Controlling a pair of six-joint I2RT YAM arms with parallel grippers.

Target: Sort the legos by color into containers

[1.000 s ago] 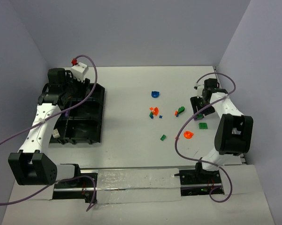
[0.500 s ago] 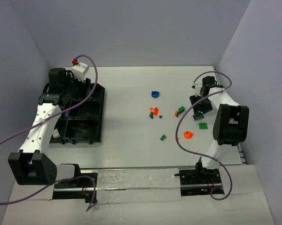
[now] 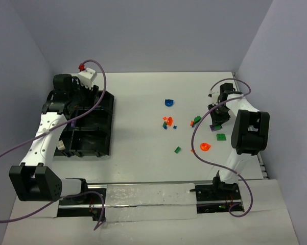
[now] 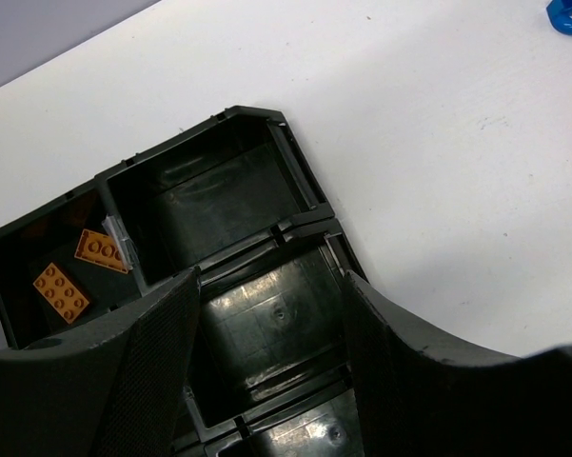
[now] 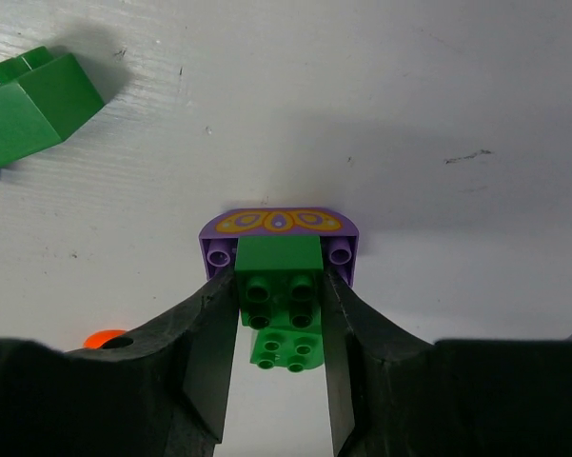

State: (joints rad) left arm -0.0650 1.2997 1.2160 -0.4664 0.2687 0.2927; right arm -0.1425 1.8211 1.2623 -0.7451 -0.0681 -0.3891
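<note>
Two pieces matter at the right gripper (image 5: 279, 283): a green brick (image 5: 280, 314) pinched between its fingers, which press on both flanks as far as the wrist view shows, and a purple piece (image 5: 279, 227) with a rounded, yellow-patterned top touching the brick's far end. We read the brick's long axis as running straight out from the wrist toward the purple piece, so the jaws cross its short width. We cannot tell whether the two are clipped together or merely butted. If they are joined, we judge the purple one would rise with the green.

The tray (image 3: 92, 127) lies well apart from this grip, across the table (image 3: 138, 92) to the left. The left gripper (image 4: 271, 281) hangs right over it, fingers spread with nothing between them. Two orange plates (image 4: 100, 250) lie in one end compartment, and the compartments beside it look bare in the left wrist view.

Between grip and tray lie loose legos: another green brick (image 5: 29, 105) just to the left, an orange piece (image 3: 205, 147) near, a blue piece (image 3: 168, 102) farther off, and a small cluster (image 3: 166, 121) mid-table. A low carry leftward could, in our judgement, sweep them, so a lift first looks safer.
</note>
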